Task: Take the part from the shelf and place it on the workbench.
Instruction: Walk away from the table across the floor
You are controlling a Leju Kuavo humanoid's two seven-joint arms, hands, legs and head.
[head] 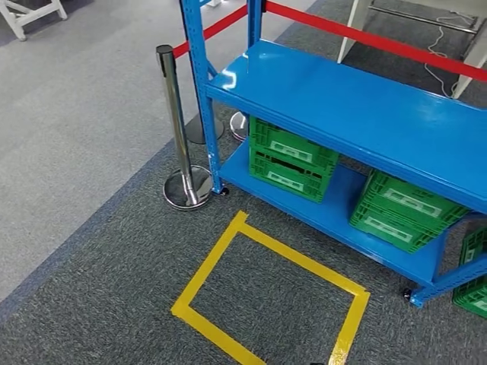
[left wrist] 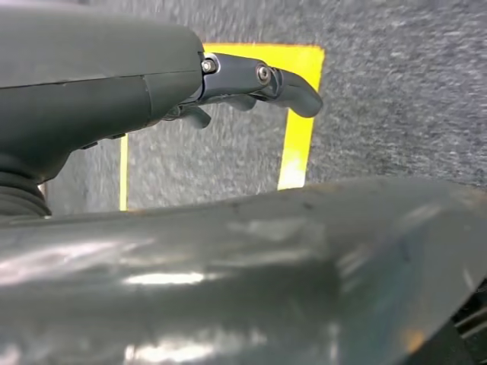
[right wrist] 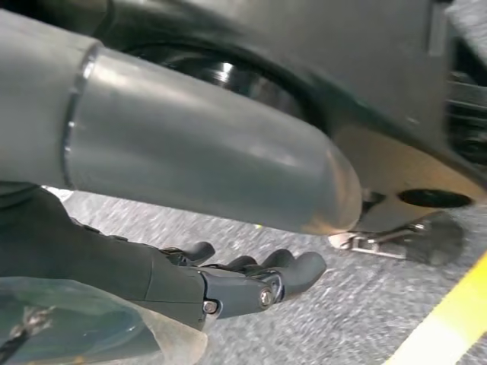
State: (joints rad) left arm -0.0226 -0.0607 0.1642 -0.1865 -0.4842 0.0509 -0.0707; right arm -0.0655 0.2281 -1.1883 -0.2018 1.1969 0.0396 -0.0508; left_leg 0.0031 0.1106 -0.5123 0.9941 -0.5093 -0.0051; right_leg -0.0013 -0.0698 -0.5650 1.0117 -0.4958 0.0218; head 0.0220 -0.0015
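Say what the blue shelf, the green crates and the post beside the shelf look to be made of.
Blue shelf: likely painted sheet metal, glossy, with light glare on top. Green crates: moulded plastic by the look, with slotted lattice walls. Post: polished metal, probably steel, mirror-bright with reflections.

The shelf (head: 356, 106) looks like blue painted metal, smooth and shiny, with a white spot of light on its top board. The crates (head: 290, 158) under it look like green plastic with open slots, and they are a bit shiny. The post (head: 175, 114) is bright silver metal that shines like a mirror, and so does its round foot. The belt (head: 367, 38) is red and dull. The floor (head: 86, 251) is grey carpet, rough and fuzzy. The tape (head: 298, 262) on it is yellow, flat and smooth. The left robot hand (left wrist: 253, 84) has dark, smooth fingers with small shiny screws. The right robot hand (right wrist: 253, 277) looks the same.
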